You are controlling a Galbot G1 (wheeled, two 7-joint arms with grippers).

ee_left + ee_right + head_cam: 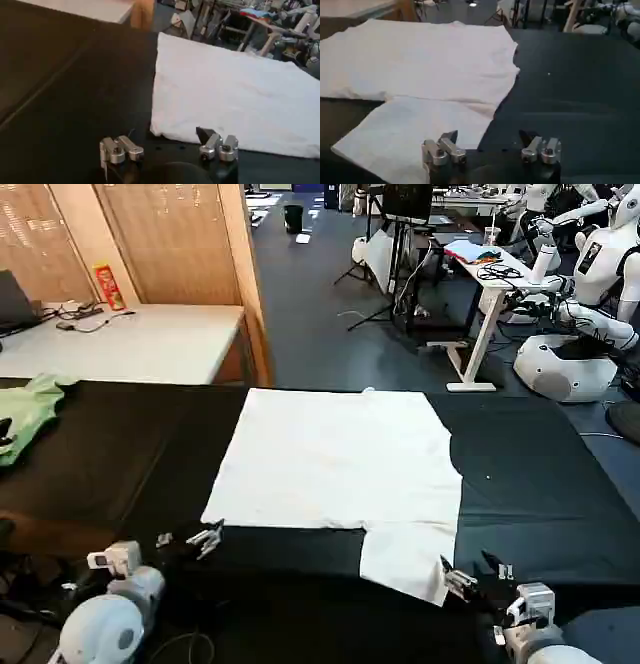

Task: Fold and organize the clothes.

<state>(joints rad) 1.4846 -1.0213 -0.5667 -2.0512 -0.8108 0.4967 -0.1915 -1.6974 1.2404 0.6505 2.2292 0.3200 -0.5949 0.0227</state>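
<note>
On the black table [540,484], we are beside the T-shirt [340,459], holding nothing; left gripper [205,539] and right gripper [465,579] both spread.

a black worktop [540,484] carries the things. a white t-shirt [340,464] lies flat at its centre, one sleeve reaching toward 5 o'clock. a light green garment [25,414] lies crumpled at the 9 o'clock edge.
</note>
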